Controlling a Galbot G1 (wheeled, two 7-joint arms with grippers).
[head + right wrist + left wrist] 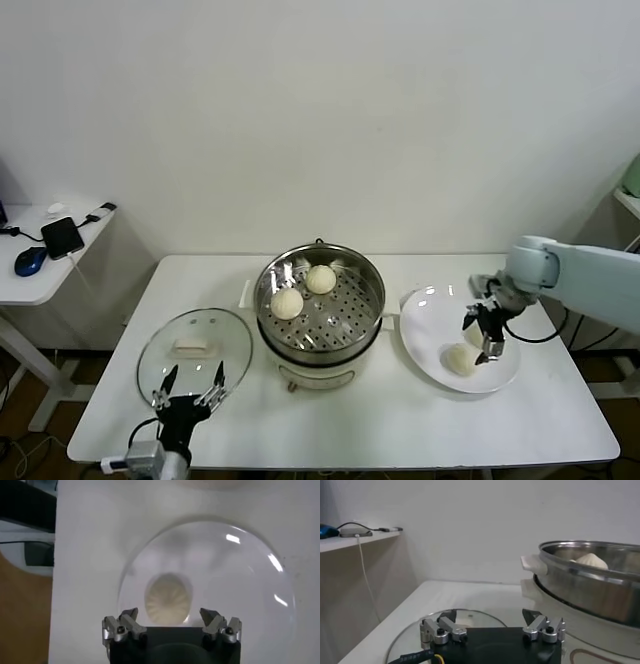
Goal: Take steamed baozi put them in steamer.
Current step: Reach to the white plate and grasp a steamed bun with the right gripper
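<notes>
Right gripper: we see our right gripper over the white plate, fingers spread and holding nothing; in the right wrist view the gripper sits directly above a bun on the plate.
Left gripper: our left gripper is held raised at the table's near edge, fingers spread, over the near rim of the glass lid; the left wrist view shows the same gripper above the lid.
Buns: two buns lie on the holed tray inside the steamer, near each other. One bun rests on the plate just beside the right gripper; we think a second one shows just behind the fingers, mostly hidden by them.
Steamer: it stands mid-table, open, between lid and plate.
Around: a side desk on the left carries a mouse and a dark device.
In the way: we see nothing between the right gripper and the bun.
</notes>
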